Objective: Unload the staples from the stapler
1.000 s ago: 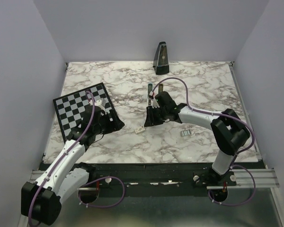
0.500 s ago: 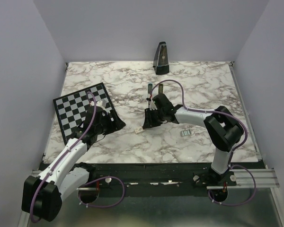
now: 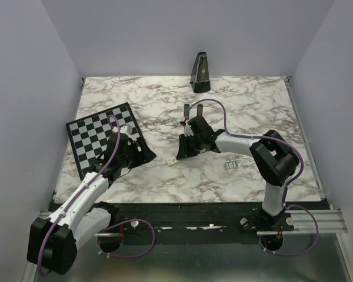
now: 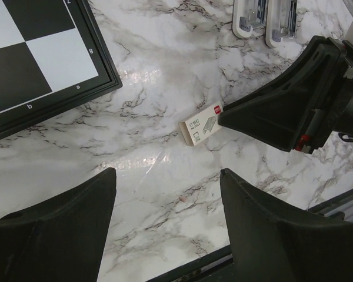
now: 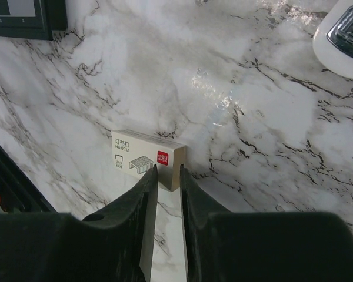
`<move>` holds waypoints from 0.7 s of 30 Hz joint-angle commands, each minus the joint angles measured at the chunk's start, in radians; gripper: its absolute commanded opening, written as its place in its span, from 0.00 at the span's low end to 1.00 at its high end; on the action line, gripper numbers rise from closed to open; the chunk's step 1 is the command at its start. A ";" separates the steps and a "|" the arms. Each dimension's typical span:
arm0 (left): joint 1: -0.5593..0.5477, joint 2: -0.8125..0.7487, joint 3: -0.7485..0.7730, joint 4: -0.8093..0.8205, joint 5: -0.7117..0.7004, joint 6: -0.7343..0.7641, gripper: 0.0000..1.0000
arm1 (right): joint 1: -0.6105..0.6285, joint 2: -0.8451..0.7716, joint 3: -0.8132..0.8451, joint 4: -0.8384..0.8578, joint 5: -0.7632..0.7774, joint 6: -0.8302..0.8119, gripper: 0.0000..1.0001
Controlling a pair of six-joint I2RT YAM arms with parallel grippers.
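Right gripper (image 5: 165, 176) — jaws nearly pressed together, tips at the staple box (image 5: 147, 157) — probably nudging it aside, short of the stapler (image 3: 192, 110).

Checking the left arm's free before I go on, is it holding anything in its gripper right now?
No, the left gripper is open over bare marble, its fingers wide apart, and the small staple box lies beyond them.

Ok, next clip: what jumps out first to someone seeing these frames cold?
The right gripper, fingers nearly closed, noses against a small white staple box mid-table. Just behind it lies the opened white and grey stapler, its two bars side by side. A chessboard sits left, under the open left gripper; a black metronome stands at the far edge.
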 commanded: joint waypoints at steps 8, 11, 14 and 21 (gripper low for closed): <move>-0.006 0.006 -0.025 0.030 -0.007 -0.007 0.77 | 0.010 0.006 -0.031 0.058 -0.059 0.009 0.20; -0.009 0.006 -0.028 0.035 -0.010 -0.009 0.76 | 0.010 -0.014 -0.060 0.073 -0.070 0.018 0.16; -0.018 0.015 -0.022 0.038 -0.019 -0.007 0.75 | 0.014 -0.053 -0.098 0.075 -0.073 0.027 0.14; -0.081 0.095 0.032 0.035 -0.073 0.010 0.73 | 0.019 -0.227 -0.261 0.075 -0.041 0.093 0.14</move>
